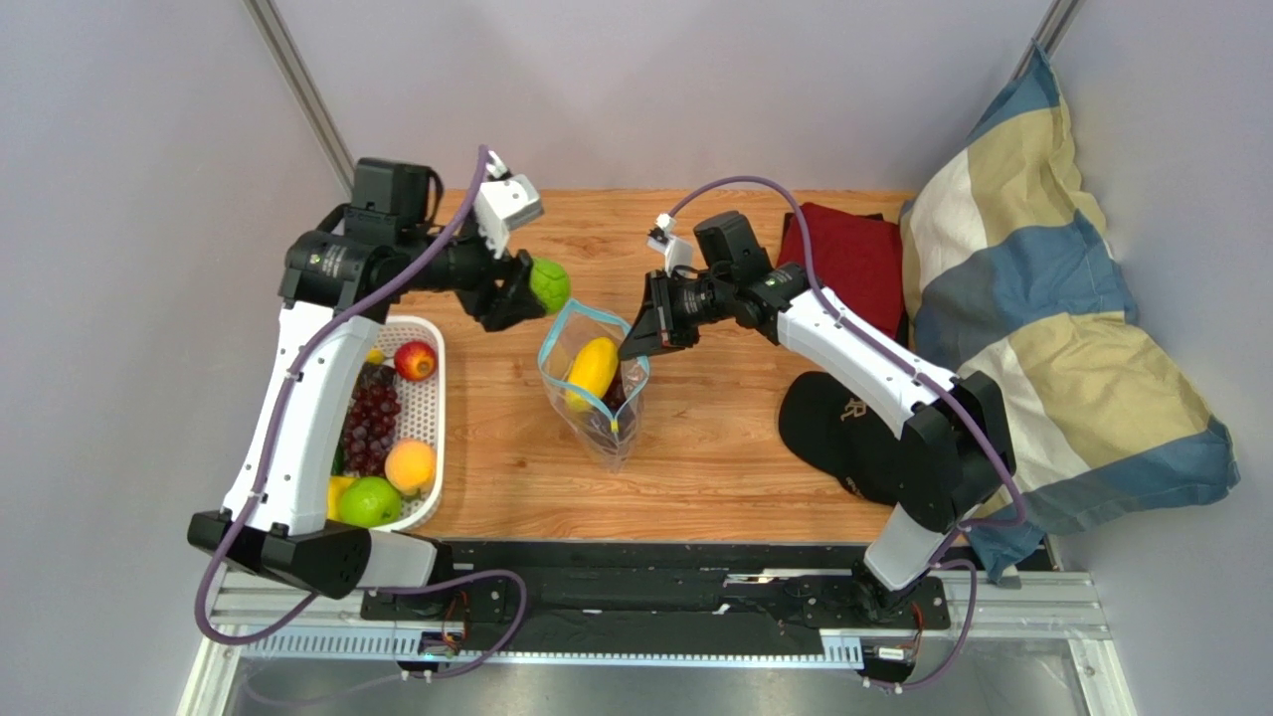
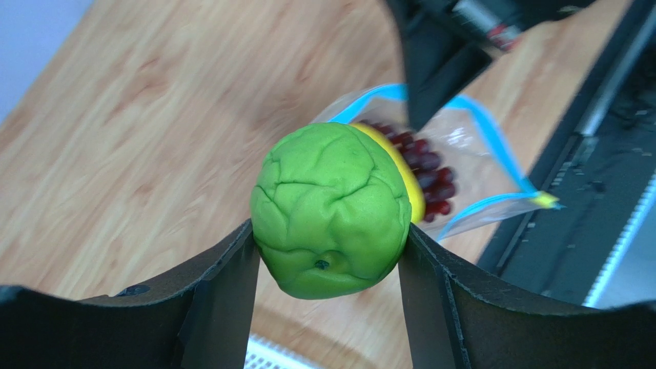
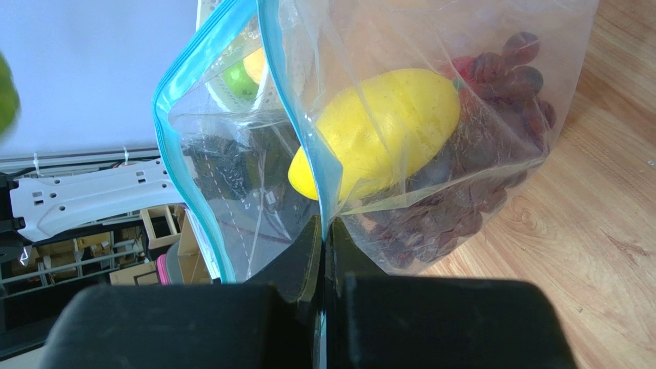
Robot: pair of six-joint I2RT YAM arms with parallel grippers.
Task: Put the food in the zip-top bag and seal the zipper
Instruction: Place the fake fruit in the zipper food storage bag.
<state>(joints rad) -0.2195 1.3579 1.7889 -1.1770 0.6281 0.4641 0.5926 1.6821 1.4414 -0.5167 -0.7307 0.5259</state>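
Note:
My left gripper is shut on a toy green cabbage, held in the air just left of and behind the zip-top bag. In the left wrist view the cabbage fills the space between both fingers, with the bag below it. The bag stands with its mouth open and holds a yellow fruit and dark grapes. The right gripper is shut on the right side of the bag's mouth, pinching the blue zipper strip. In the right wrist view the gripper clamps that edge.
A white basket at the left holds a red apple, grapes, a peach and a green apple. A black cap, a red cloth and a checked pillow lie at the right.

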